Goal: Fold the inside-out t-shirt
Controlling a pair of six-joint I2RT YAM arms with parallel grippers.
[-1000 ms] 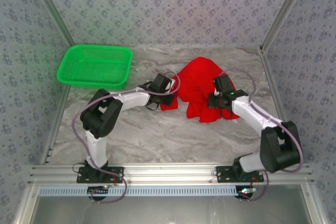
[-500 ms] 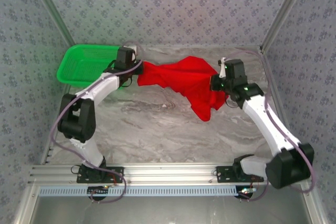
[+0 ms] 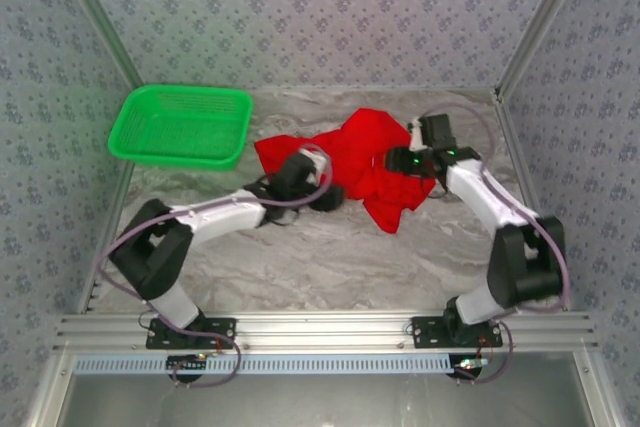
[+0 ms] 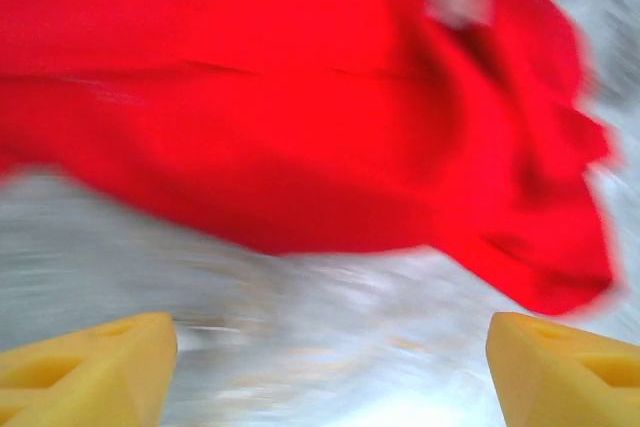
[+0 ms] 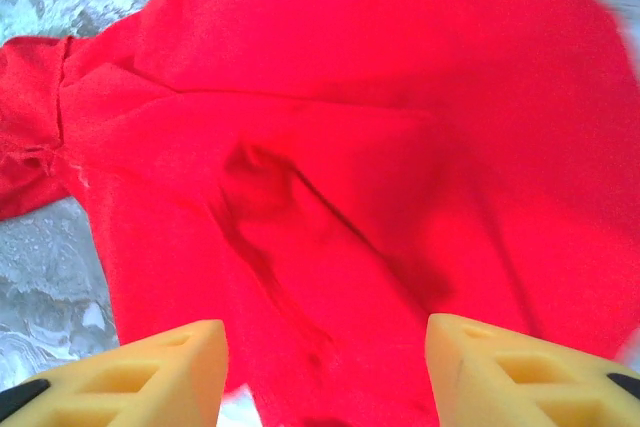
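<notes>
Overhead view, with 12 o'clock at the far wall. A bright red t-shirt lies in a soft, crumpled heap on the table, at about 1 o'clock from the table's centre. Its outline is irregular: one flap spreads towards 9 o'clock and a narrower lobe hangs towards 6 o'clock. The cloth is matte and deeply creased. The table top is smooth grey-white marble with wavy veins.

Your left gripper sits at the shirt's 7 o'clock edge. In the left wrist view, its yellow wedge-shaped fingers stand wide apart over bare marble. The shirt lies just ahead at 12 o'clock, with a pale patch near its top too blurred to identify.

Your right gripper rests at the shirt's 3 o'clock side. In the right wrist view, its yellow fingers are spread with nothing pinched between them. Plain red folded cloth lies beneath and beyond them.

A bright green plastic basket stands at 10 o'clock, just a narrow gap from the shirt. It is rectangular with rounded corners, and its latticed floor shows green throughout. Patterned grey walls enclose the table.
</notes>
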